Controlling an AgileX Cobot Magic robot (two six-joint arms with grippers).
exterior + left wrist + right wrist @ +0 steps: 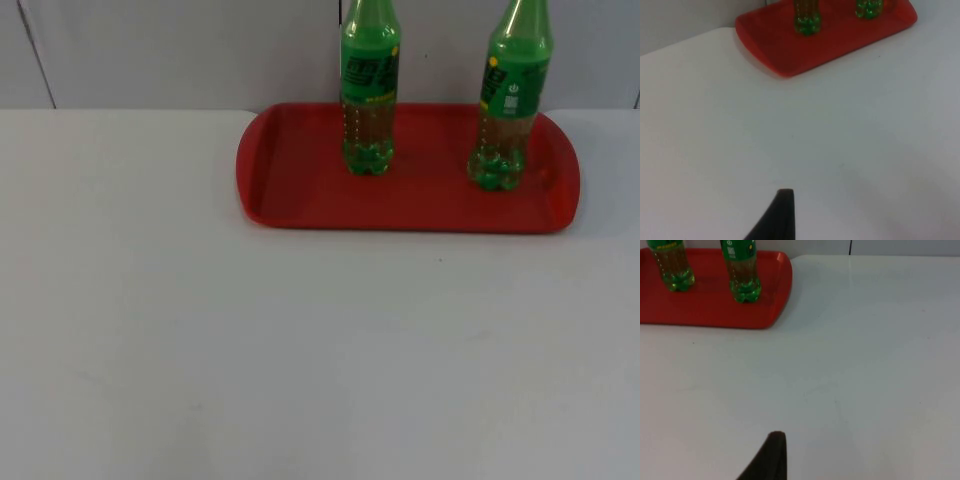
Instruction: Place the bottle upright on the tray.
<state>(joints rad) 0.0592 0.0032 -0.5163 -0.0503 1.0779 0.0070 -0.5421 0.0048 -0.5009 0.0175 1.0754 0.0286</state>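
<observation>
Two green plastic bottles stand upright on the red tray [300, 195] at the back of the table. One bottle [369, 90] is near the tray's middle, the other [510, 100] toward its right end. Their bases also appear in the left wrist view [807, 20] [869, 7] and in the right wrist view [672, 267] [742, 270]. My left gripper [782, 212] hangs over bare table, well back from the tray [785, 55]. My right gripper [772, 455] is likewise far from the tray [705, 312], holding nothing that I can see. Both arms wait.
The white table top [300, 360] stretches wide in front of the tray. The grey partition wall [180, 50] rises right behind the tray's far rim.
</observation>
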